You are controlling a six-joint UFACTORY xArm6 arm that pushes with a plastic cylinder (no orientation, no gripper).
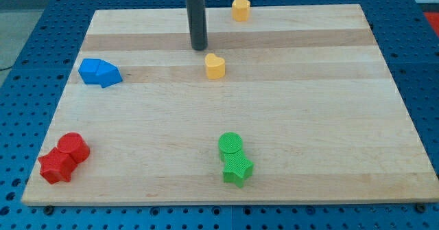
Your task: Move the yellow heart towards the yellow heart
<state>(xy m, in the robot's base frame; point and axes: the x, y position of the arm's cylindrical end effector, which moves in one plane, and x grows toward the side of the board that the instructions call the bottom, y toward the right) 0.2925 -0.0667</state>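
Note:
A yellow heart (215, 66) lies on the wooden board (309, 120), a little above its middle. My tip (199, 48) is the lower end of a dark rod that comes down from the view's top. It stands just up and left of the heart, a small gap away, not touching it. A second yellow block (240, 9), roughly hexagonal, sits near the board's top edge, up and right of the tip.
Two blue blocks (99, 72) lie side by side at the view's left. A red cylinder (73, 147) and red star (56, 167) sit at the bottom left corner. A green cylinder (230, 145) and green star (237, 169) touch near the bottom middle.

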